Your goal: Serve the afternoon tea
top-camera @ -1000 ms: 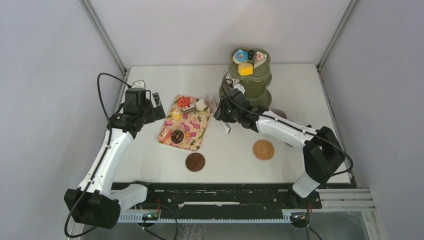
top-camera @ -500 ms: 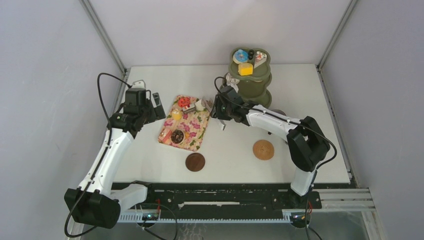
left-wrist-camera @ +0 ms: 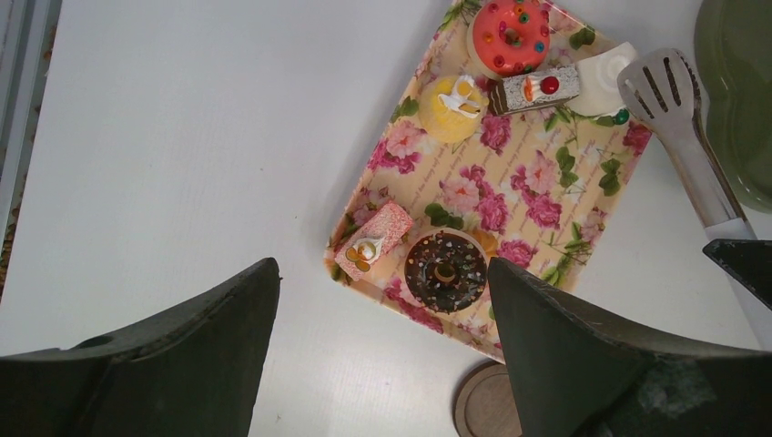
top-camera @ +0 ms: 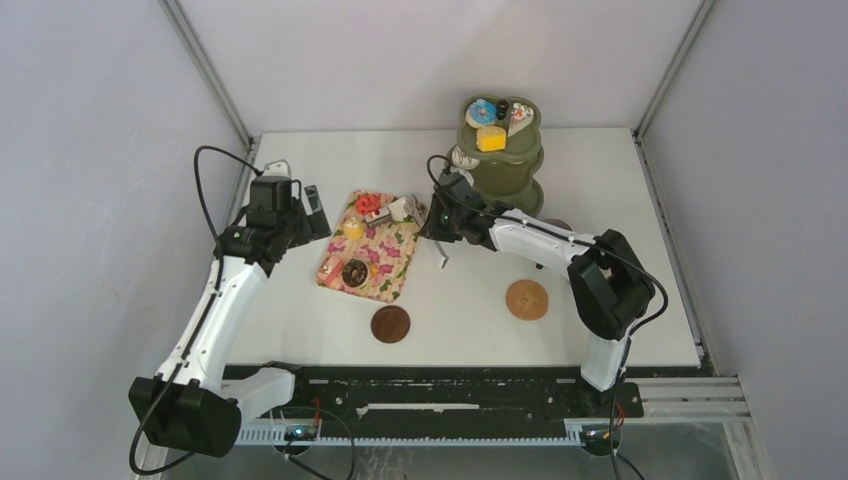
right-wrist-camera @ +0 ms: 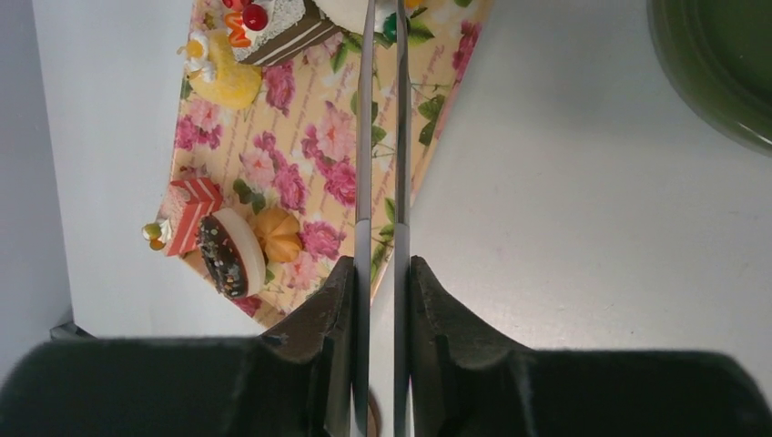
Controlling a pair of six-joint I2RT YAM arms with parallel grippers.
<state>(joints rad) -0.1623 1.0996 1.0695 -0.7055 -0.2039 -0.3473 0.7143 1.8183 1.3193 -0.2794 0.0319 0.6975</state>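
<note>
Since a second ago the right arm has swung its elbow inward and moved its tool slightly left and down by the tray's corner, while the left arm has stayed put. Most of the pastries lie on the flowered tray [left-wrist-camera: 510, 187]: a red donut [left-wrist-camera: 510, 35] at the far corner, a yellow pastry [left-wrist-camera: 452, 107] and a brown cake slice [left-wrist-camera: 534, 88] with a cherry just beside it, a white piece [left-wrist-camera: 599, 82] next to that, and at the near end a pink cake slice [left-wrist-camera: 375, 241], a chocolate donut [left-wrist-camera: 445, 271] and a small orange pastry [right-wrist-camera: 276, 234] touching the donut. Three more, a blue donut [top-camera: 480, 110], a yellow cube [top-camera: 490, 139] and a pale cake slice [top-camera: 519, 115], sit on the top level of a green tiered stand [top-camera: 505, 170] at the back of the desk [top-camera: 600, 170]. Tongs [left-wrist-camera: 678, 127] reach over the tray's corner with their slotted head just beside the white piece. The right pincer [right-wrist-camera: 382, 273] is clamped on the tongs' two arms, squeezing them nearly together. The left pincer [top-camera: 318, 212] hangs above the desk left of the tray, its fingers spread wide and holding nothing. Nearer the arms' bases, a dark round coaster [top-camera: 390, 324] and a lighter one [top-camera: 527, 299] lie well apart on the desk.
</note>
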